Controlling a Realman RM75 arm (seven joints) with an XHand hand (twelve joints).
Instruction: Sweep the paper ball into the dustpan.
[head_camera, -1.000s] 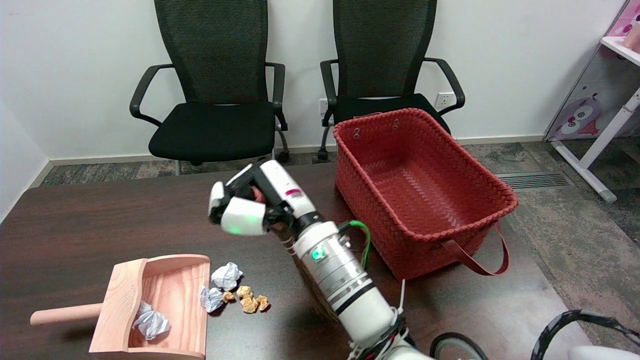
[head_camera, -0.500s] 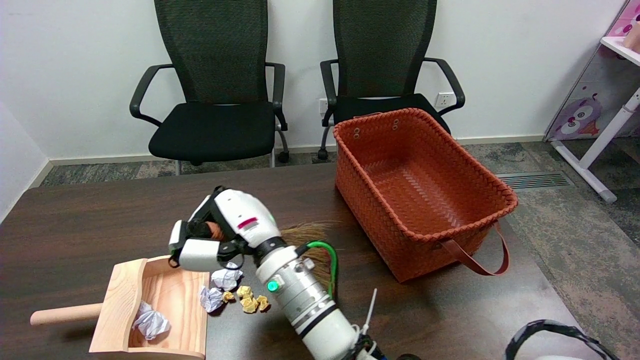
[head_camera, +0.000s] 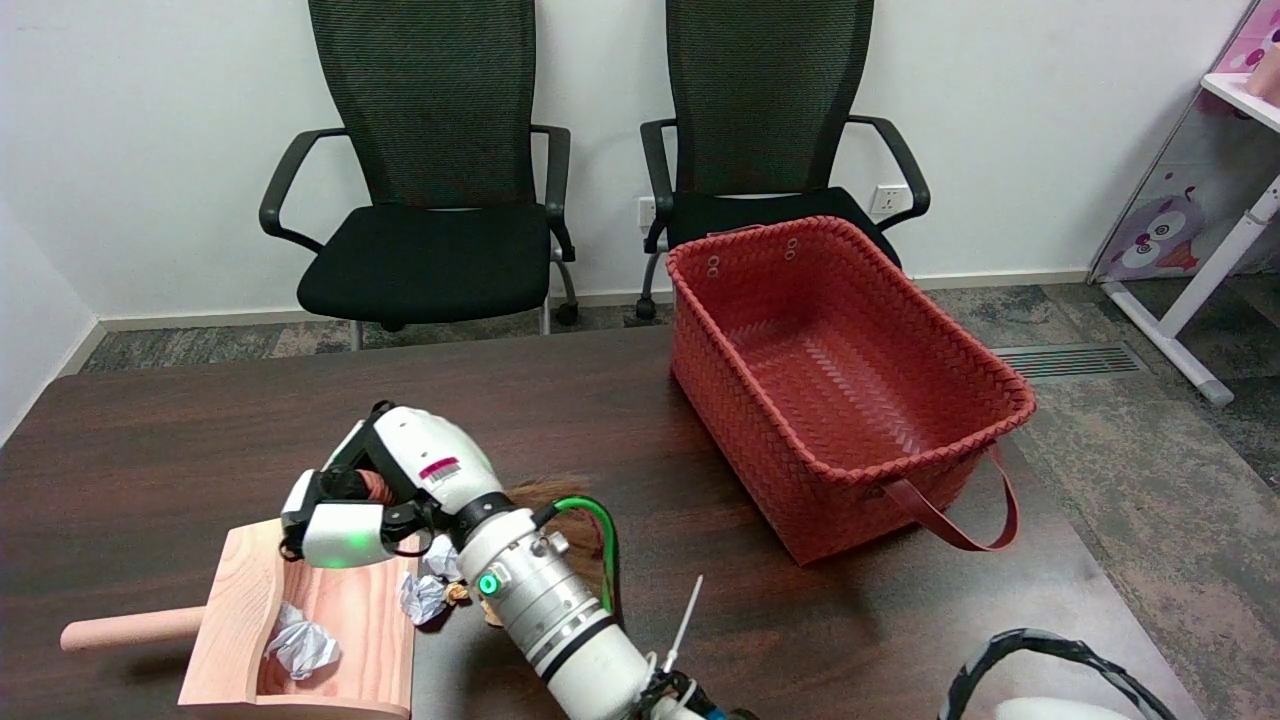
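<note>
A wooden dustpan (head_camera: 345, 610) lies at the table's near left, its handle (head_camera: 130, 628) pointing left. One crumpled white paper ball (head_camera: 300, 648) sits inside it. Another paper ball (head_camera: 422, 597) lies at the pan's open right edge, and a third (head_camera: 441, 560) shows partly behind my forearm. Small yellow scraps (head_camera: 458, 592) peek out beside it. My right hand (head_camera: 385, 495) hovers over the pan's far right corner and grips the brown handle of a small broom (head_camera: 374, 486). The broom's dark bristles (head_camera: 560, 500) trail to the right behind my wrist.
A large red woven basket (head_camera: 745, 420) stands on the table's right half, its strap (head_camera: 950, 525) hanging at the near side. Two black office chairs (head_camera: 430, 250) stand behind the table against the wall. A white stand (head_camera: 1200, 290) is at the far right.
My right hand has swung left and down with the broom, from mid-table to over the dustpan's far right corner. The bristles followed leftward, and my forearm now hides most of the yellow scraps.
</note>
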